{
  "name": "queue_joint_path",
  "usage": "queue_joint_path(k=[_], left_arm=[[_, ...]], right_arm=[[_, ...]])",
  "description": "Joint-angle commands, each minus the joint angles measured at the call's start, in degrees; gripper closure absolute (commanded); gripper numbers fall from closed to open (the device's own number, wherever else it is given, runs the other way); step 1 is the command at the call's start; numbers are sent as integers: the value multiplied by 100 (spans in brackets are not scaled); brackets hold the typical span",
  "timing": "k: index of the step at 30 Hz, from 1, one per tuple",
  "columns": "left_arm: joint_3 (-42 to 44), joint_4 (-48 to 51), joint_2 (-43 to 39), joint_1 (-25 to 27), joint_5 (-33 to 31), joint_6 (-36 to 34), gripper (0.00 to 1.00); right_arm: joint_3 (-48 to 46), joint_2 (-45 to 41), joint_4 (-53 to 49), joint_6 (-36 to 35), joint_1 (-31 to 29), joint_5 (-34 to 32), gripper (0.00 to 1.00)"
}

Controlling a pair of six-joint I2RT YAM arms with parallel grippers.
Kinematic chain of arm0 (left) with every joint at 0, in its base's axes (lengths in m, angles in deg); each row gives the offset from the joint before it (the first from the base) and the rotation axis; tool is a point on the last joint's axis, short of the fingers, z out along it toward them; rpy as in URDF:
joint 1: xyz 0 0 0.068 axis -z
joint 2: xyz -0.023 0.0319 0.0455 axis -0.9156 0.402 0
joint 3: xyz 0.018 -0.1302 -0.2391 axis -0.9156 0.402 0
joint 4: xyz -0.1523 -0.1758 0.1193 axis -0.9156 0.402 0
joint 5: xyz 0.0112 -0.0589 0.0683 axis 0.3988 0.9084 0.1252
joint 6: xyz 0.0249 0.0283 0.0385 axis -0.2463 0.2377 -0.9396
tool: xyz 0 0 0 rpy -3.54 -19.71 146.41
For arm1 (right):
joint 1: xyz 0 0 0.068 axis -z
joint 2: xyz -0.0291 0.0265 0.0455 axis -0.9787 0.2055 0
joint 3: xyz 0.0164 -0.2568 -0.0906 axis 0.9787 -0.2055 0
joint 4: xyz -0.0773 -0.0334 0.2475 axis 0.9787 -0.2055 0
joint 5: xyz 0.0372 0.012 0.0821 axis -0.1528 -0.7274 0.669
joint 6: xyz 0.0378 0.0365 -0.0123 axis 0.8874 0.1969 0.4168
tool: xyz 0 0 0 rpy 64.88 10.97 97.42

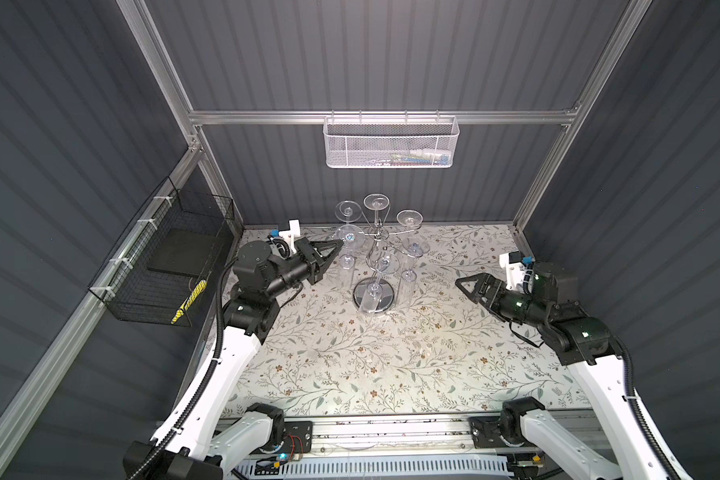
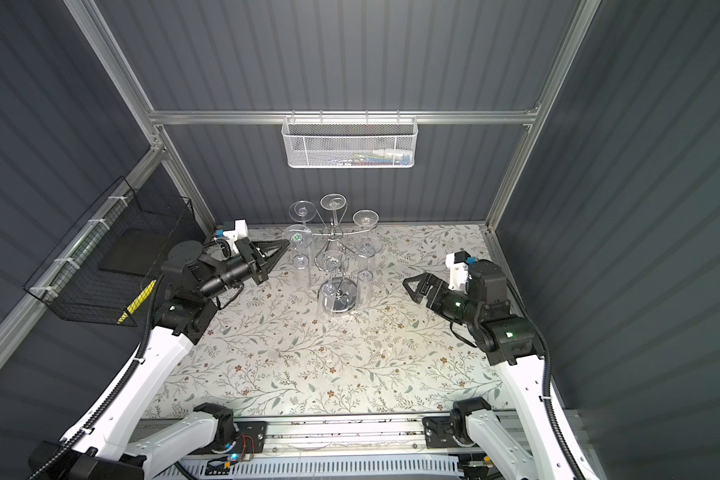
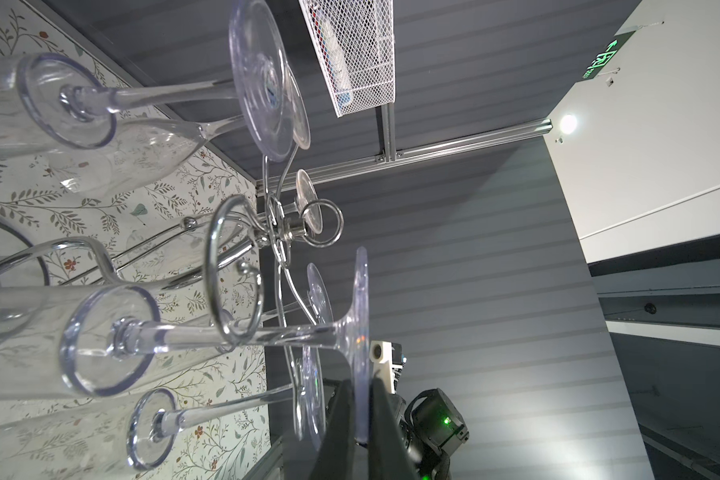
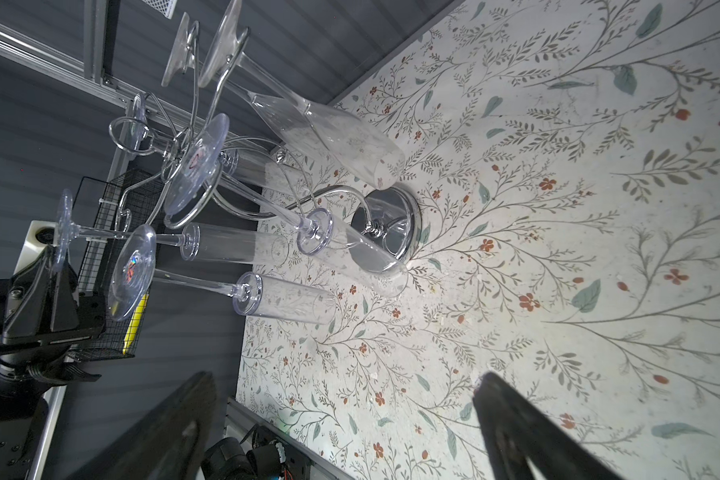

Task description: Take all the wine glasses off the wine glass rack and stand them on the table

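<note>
Task in its early stage: grasp made, removal not yet done. The left gripper [image 3: 360, 401] is seen closed on the rim of the round foot of one glass [image 3: 184, 334], a finger on each face of the disc. The same pinch is confirmed in both top views, where the left gripper [image 1: 341, 242] meets the foot of the glass [image 1: 352, 238] on the left side of the rack [image 1: 387, 291]. The glass is not yet free. Its stem is seen passing through the spiral loop at the end of a rack arm, and the foot is carried above that loop. Whether the foot is resting on the wire or lifted slightly clear cannot be settled; clear plastic against chrome reads poorly here. Left to do, as judged: the stem to be slid out through the loop's opening, then the glass carried away and set down. Orientation: the glass hangs inverted, foot uppermost, bowl mouth toward the table [image 1: 350, 374], with its long axis close to vertical. Five other glasses [image 1: 409, 217] hang likewise around the rack. The right gripper [image 1: 460, 286] is held fully open and empty, well apart from the rack on the right, its jaws turned toward it.
</note>
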State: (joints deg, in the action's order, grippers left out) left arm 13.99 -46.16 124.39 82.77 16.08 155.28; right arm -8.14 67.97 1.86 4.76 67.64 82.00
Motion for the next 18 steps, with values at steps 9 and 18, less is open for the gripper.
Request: queue_joint_path(k=[9,18], left_arm=[[274,368,-688,24,-104,-52,100],[442,975,-1316,23,-529,-129,100]], right_arm=[[-43,-44,-21,-50,-22,52,1],[-24,-12,5,-96,-25,149,1]])
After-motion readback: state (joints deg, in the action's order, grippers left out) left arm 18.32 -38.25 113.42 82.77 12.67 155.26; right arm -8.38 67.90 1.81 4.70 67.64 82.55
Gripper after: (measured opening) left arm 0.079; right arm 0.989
